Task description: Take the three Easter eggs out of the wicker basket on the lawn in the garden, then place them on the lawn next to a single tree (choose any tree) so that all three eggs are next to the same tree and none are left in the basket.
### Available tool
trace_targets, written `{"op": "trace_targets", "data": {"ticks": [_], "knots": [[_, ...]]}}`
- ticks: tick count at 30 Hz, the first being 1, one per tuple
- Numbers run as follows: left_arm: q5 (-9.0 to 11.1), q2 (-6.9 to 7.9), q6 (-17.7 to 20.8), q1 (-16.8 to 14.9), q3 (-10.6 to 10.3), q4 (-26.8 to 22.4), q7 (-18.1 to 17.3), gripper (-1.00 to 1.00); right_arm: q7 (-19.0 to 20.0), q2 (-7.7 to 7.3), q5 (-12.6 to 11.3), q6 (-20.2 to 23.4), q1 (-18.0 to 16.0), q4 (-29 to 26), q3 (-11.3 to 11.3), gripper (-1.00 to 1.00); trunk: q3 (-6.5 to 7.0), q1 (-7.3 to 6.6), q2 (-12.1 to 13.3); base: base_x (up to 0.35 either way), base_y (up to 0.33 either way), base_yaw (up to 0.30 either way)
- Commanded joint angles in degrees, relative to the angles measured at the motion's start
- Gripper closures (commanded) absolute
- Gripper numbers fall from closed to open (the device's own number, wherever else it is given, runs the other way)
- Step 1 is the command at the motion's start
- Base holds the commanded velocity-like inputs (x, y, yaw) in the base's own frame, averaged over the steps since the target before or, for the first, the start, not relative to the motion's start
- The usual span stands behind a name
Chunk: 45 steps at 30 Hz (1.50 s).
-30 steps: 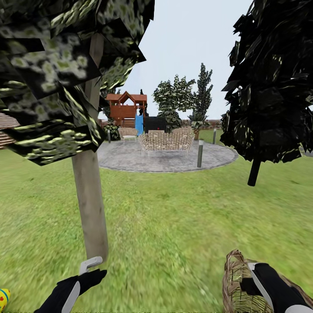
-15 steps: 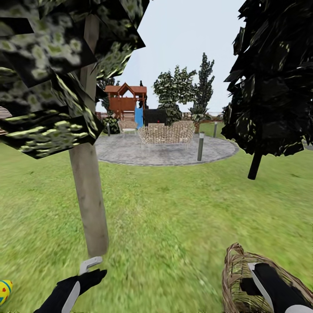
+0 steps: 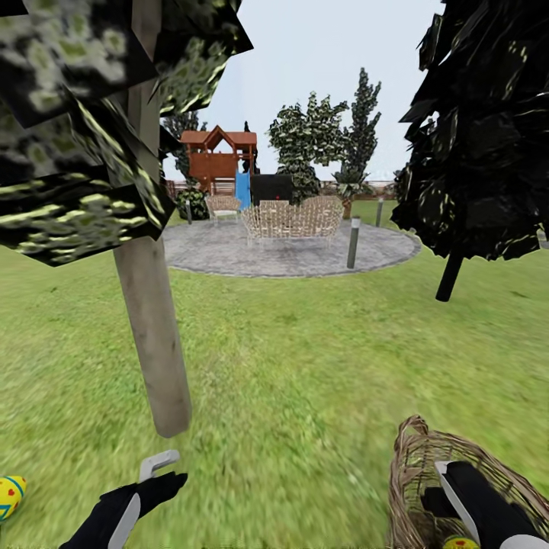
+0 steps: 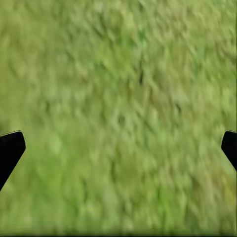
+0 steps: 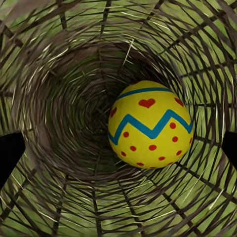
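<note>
While the right gripper (image 5: 118, 143) hangs inside the wicker basket (image 3: 415, 465), fingers apart, one Easter egg (image 5: 149, 124) rests against the wall. Centring on it before closing should stop it rolling away. Another egg (image 3: 11, 496) lies on the lawn (image 3: 305, 358) near the tree (image 3: 152, 335); open grass surrounds the left gripper (image 4: 118, 148), fingers apart.

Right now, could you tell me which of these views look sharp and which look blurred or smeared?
Head view: the lawn near the robot is smeared, while the patio and the tree trunk read more clearly. Left wrist view: the grass is soft and blotchy throughout. Right wrist view: the Easter egg is crisp, and the wicker basket weave blurs toward its deep centre.
</note>
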Motion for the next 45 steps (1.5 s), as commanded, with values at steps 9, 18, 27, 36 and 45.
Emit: {"op": "trace_targets", "data": {"ticks": [9, 18, 27, 36, 45], "knots": [[0.4, -0.06, 0.4, 0.0, 0.2, -0.1, -0.2, -1.0, -0.1, 0.01, 0.0, 0.3, 0.0, -0.1, 0.0, -1.0, -2.06, 0.22, -0.2, 0.0, 0.0, 0.0], [0.4, -0.08, 0.4, 0.0, 0.2, -0.1, -0.2, -1.0, -0.1, 0.01, 0.0, 0.2, 0.0, -0.1, 0.0, -1.0, -3.84, 0.42, -0.3, 0.0, 0.0, 0.0], [0.4, -0.08, 0.4, 0.0, 0.2, -0.1, -0.2, -1.0, 0.2, 0.16, -0.1, 0.0, 0.0, -0.1, 0.0, -1.0, -3.84, 0.42, -0.3, 0.0, 0.0, 0.0], [0.4, -0.09, 0.3, 0.0, 0.2, -0.1, -0.2, -1.0, -0.1, 0.1, 0.0, 0.1, 0.0, -0.1, 0.0, -1.0, -3.84, 0.42, -0.3, 0.017, -0.016, 0.0], [0.4, -0.33, 0.3, 0.0, 0.2, -0.1, -0.2, -1.0, -0.1, 0.1, 0.0, 0.2, 0.0, -0.1, 0.0, -1.0, -3.84, 0.42, -0.3, 0.175, -0.178, 0.0]]}}
